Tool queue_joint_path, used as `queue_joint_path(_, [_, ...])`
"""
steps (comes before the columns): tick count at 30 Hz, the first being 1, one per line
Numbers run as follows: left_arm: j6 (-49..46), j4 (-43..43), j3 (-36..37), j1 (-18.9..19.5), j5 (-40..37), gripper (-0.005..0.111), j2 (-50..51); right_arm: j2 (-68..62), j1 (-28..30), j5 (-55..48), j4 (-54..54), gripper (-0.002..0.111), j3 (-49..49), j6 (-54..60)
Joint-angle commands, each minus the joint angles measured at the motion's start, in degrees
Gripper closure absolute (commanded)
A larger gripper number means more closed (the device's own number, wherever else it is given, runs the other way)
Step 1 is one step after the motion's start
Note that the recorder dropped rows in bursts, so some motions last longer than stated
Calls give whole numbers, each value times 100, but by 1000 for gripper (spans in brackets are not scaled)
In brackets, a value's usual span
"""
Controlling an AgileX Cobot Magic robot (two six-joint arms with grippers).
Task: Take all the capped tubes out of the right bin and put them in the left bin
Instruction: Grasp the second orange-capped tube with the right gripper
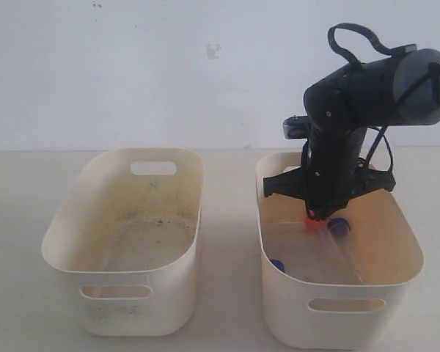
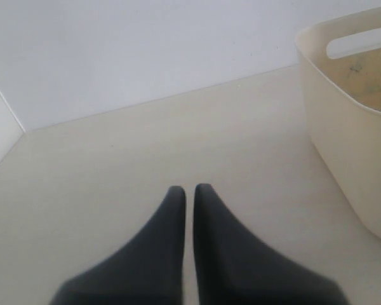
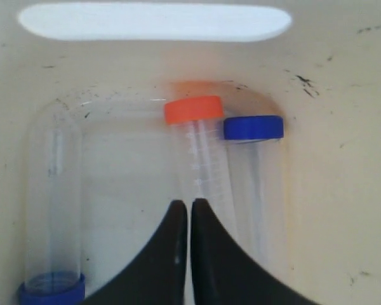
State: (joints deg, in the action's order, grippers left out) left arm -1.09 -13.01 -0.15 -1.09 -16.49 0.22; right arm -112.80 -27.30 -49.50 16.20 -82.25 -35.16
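Right gripper [image 3: 189, 204]: reaches down into the right bin [image 1: 293, 315], tips low near the floor; jaws pressed together, nothing between them.
Left gripper [image 2: 189, 189]: jaws closed, empty, hanging over the bare table [image 2: 114, 165]; the left bin [image 2: 343, 146] stands off to one side, not touching it.
Orange-capped tube [image 3: 203, 159]: lies flat on the right bin's floor, its body just beside the right gripper's fingertips, not between them; cap points toward the end wall with the handle slot [image 3: 152, 22].
Blue-capped tube [image 3: 257, 184]: flat on the floor, side by side with the orange-capped tube, caps at the same end.
Second blue-capped tube [image 3: 54, 203]: also on the floor of the right bin, apart from the other two, turned the other way, rounded end toward the slot wall.
Tube count: three visible, all in the right bin; cannot tell if another is hidden behind the arm.
Left bin floor: dingy, a band of dark specks, no tubes seen in it.
Bins: side by side on the table, a gap between them.
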Motion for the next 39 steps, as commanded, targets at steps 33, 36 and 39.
queue_joint_path(33, [-7, -10, 15, -13, 22, 103, -22, -720, 51, -13, 324, 64, -17, -336])
queue_joint_path(36, [-7, -10, 15, -13, 22, 103, -22, -720, 51, -143, 572, 64, -17, -336])
queue_joint_path(39, [-7, -10, 15, -13, 22, 103, -22, -720, 51, -26, 484, 64, -17, -336])
